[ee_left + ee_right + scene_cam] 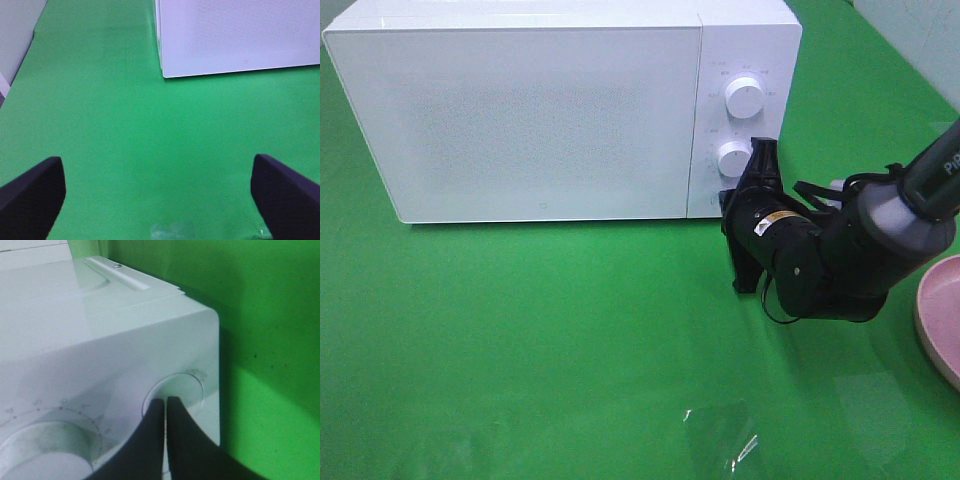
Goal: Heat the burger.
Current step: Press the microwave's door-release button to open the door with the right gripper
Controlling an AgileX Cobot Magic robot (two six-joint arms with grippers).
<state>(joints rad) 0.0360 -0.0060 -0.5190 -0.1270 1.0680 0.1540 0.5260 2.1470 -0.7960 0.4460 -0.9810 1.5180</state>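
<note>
Green desk (520,330) fills the scene, white microwave (520,110) sits on it at the far side, door shut, a control panel with two white knobs at its right end; burger not visible in any view, can't tell where it is. Right arm (860,240), black with a grey cuff, comes in from the right edge and reaches toward the control panel. Pink plate (938,310) partly cut off at the right edge, near side of the arm, what shows of it is bare. Right claw (760,150) has its fingers pressed together with nothing pinched between them, tips up against the lower knob (734,158); the right wrist view shows the same, dark fingers of the claw (166,402) closed flat on each other and meeting the round knob (175,390) beside the microwave's rounded corner. Left claw (157,175) seen only in the left wrist view, fingers spread wide, nothing between them, over bare desk, well apart from the microwave's near left corner. Upper knob (744,98) untouched. Small clear shiny scrap (720,435) lies on the desk near the front edge
</note>
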